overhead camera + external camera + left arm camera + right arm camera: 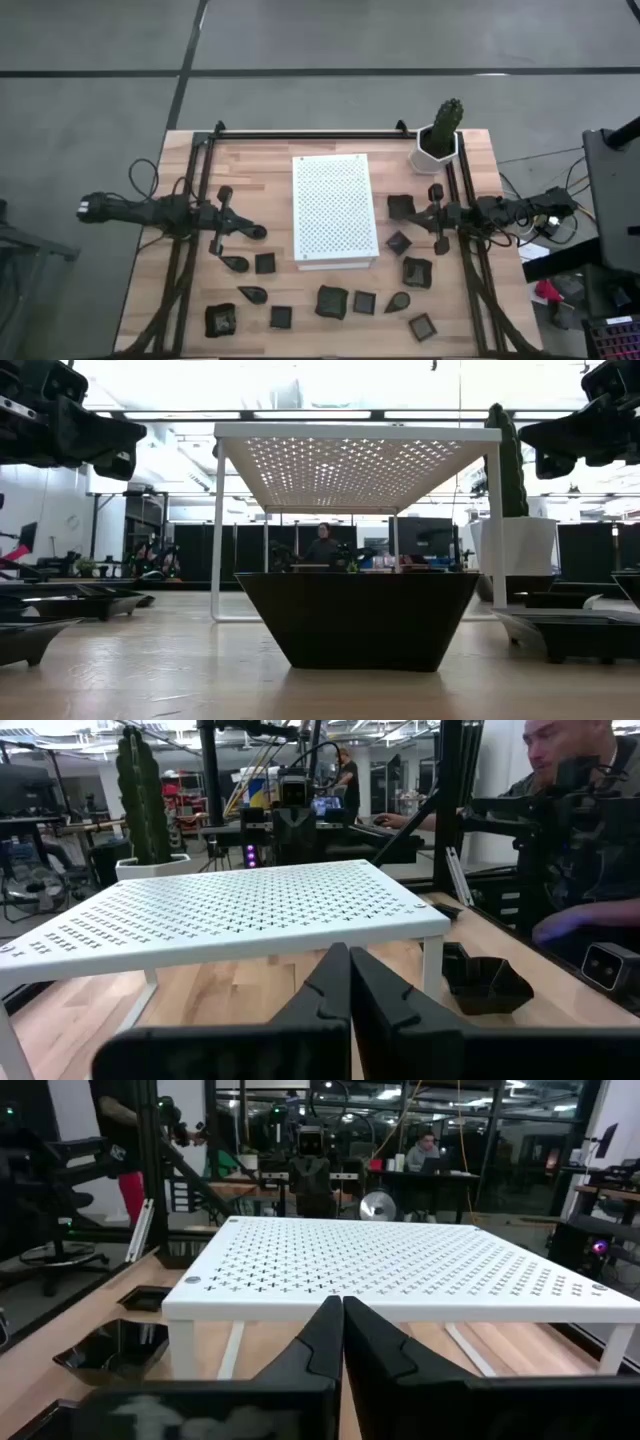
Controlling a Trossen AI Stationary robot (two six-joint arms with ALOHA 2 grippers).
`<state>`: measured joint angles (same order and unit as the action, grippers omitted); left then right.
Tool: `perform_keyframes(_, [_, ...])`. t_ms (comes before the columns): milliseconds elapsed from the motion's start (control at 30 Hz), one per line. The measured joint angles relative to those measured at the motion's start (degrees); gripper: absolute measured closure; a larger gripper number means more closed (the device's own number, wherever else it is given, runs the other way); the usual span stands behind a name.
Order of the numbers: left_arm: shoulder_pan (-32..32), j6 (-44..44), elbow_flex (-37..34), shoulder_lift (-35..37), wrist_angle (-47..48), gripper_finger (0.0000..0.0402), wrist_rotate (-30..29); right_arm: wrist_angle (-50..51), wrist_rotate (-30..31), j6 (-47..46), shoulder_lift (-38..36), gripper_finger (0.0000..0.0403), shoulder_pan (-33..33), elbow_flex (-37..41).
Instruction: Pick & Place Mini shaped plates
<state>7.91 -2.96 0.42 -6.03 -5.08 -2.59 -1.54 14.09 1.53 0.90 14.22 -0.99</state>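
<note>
Dark mini shaped plates point(332, 301) lie scattered on the wooden table point(470, 160), mostly along its front edge and to either side of the white perforated board point(335, 210), none on top of it. Left gripper point(262, 233) hovers at the board's left side and right gripper point(408, 214) at its right, each with fingers pressed together and holding nothing. White cactus pot point(436, 148) stands at the back right corner.

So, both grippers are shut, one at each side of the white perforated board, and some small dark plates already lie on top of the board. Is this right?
Not quite. In the high view the white perforated board has nothing on top; the mini plates all lie on the wooden table around it. The rest holds: the left gripper and the right gripper are shut, one on each side.
</note>
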Motion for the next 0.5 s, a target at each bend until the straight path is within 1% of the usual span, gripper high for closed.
perform_keyframes(500, [0.0, 0.0, 0.0, 0.0, 0.0, 0.0401, 0.0, 0.0, 0.0, 0.0, 0.0, 0.0394, 0.0, 0.0])
